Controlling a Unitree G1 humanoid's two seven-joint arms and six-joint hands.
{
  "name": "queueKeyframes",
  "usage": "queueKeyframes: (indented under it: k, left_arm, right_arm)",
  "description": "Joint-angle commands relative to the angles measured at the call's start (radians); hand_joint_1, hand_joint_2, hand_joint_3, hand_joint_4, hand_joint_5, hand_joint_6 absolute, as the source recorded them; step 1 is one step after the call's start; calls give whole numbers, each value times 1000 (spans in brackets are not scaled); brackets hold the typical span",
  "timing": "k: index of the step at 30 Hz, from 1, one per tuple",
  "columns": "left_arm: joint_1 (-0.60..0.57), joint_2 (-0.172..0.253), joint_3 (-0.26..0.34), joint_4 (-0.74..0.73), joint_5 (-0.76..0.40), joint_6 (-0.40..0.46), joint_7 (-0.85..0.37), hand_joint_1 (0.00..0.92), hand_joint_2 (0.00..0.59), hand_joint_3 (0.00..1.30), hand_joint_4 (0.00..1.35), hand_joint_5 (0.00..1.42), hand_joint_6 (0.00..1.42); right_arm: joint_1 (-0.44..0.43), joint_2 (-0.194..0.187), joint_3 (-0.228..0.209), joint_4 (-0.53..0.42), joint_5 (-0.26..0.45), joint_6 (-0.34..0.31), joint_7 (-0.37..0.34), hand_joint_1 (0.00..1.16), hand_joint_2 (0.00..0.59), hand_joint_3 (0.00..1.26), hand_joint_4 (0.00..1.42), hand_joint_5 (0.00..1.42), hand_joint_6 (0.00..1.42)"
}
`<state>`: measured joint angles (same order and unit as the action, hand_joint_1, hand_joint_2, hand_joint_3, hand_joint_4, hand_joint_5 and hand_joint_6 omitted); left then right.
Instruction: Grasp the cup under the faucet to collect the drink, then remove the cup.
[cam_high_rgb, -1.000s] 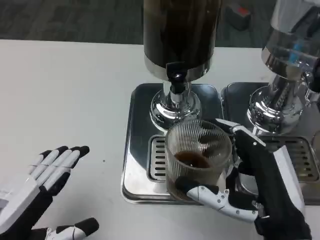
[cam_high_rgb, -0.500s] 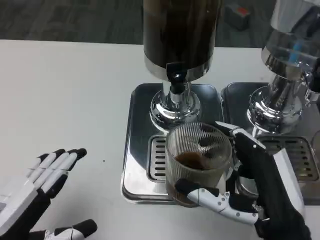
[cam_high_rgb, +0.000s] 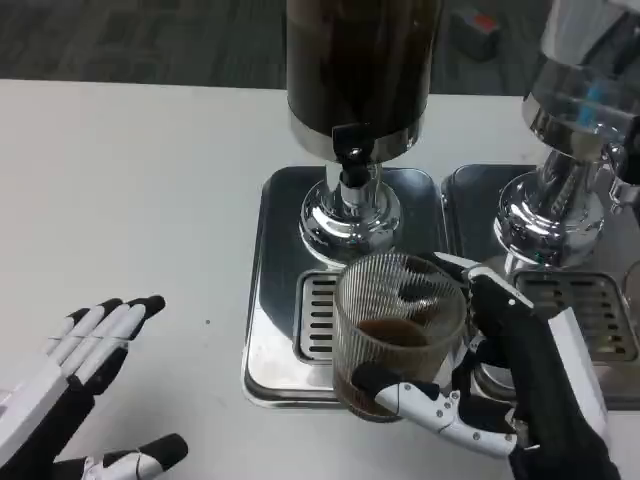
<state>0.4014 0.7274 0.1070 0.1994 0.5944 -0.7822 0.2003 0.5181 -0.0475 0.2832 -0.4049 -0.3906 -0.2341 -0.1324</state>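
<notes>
A ribbed clear glass cup (cam_high_rgb: 397, 330) with dark drink in its bottom is held in the air over the drip grille (cam_high_rgb: 317, 315) of a steel tray (cam_high_rgb: 272, 300), just in front of the black faucet (cam_high_rgb: 353, 155) of a dark drink dispenser (cam_high_rgb: 358, 70). My right hand (cam_high_rgb: 500, 385) grips the cup, thumb across its near side and fingers behind its right side. My left hand (cam_high_rgb: 75, 375) hovers open over the table at lower left, fingers spread, holding nothing.
A second chrome dispenser (cam_high_rgb: 580, 130) stands on its own tray (cam_high_rgb: 600, 320) at right, close to my right forearm. White table (cam_high_rgb: 130, 200) stretches to the left.
The cup and my right hand have barely moved. My left hand has stayed about where it was.
</notes>
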Motion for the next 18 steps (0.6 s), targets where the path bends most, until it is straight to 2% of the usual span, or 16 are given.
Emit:
queueKeyframes:
  k: [1,18]
  left_arm:
    - [8,-8,-1,14,-17,13,-11,0,162,0,0,0,0]
    - [-17,-14,-18,19,-30,9,-21,0,164,0,0,0,0]
  right_arm:
    - [8,19,7,-46,2,-23,-19,883,214,506,686,818,1223]
    - [24,26,8,-68,-25,-16,-21,883,214,498,686,818,1223]
